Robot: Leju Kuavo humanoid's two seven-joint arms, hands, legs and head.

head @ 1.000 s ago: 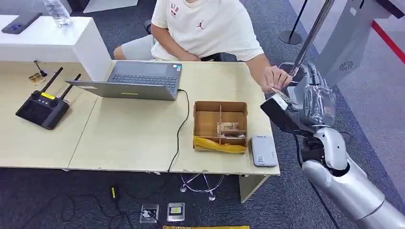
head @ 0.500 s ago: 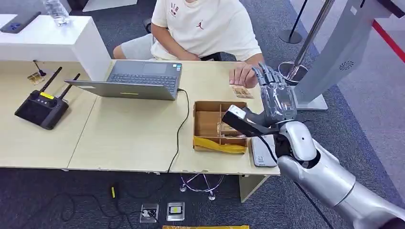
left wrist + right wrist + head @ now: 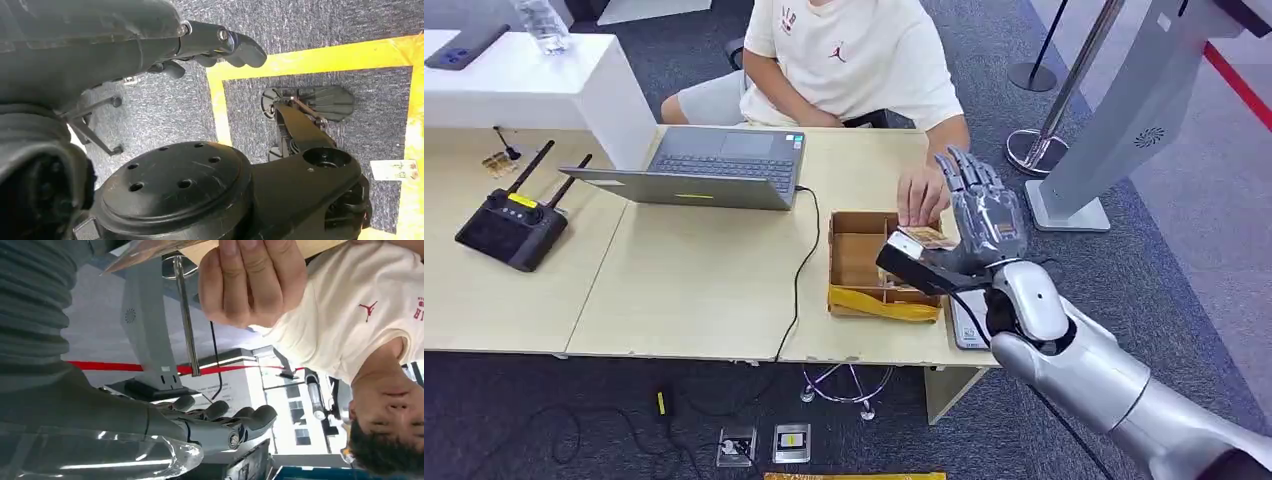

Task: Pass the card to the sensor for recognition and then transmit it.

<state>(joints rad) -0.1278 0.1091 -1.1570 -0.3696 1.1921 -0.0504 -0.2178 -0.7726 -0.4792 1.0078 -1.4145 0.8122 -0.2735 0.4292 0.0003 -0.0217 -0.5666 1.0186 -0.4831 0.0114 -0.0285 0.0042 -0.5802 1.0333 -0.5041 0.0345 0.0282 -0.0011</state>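
We see a pale wood-grain table (image 3: 684, 290) on dark grey carpet (image 3: 544, 420), with a laptop (image 3: 714, 168), a black remote controller and a divided cardboard box (image 3: 864, 262). Flat white sensor (image 3: 967, 325) lies at the table edge beside the box. Right hand (image 3: 982, 212) is beside the box, fingers spread, holding nothing. Card (image 3: 927, 238) is held up in a person's hand (image 3: 921, 193) near the right hand. Left hand (image 3: 210, 47) hangs with fingers open, holding nothing

A seated person's cream T-shirt (image 3: 854, 55) carries a red Jordan jumpman logo on the chest and small red characters near the collar, possibly "A18", too small to read with certainty. No other lettering is legible.
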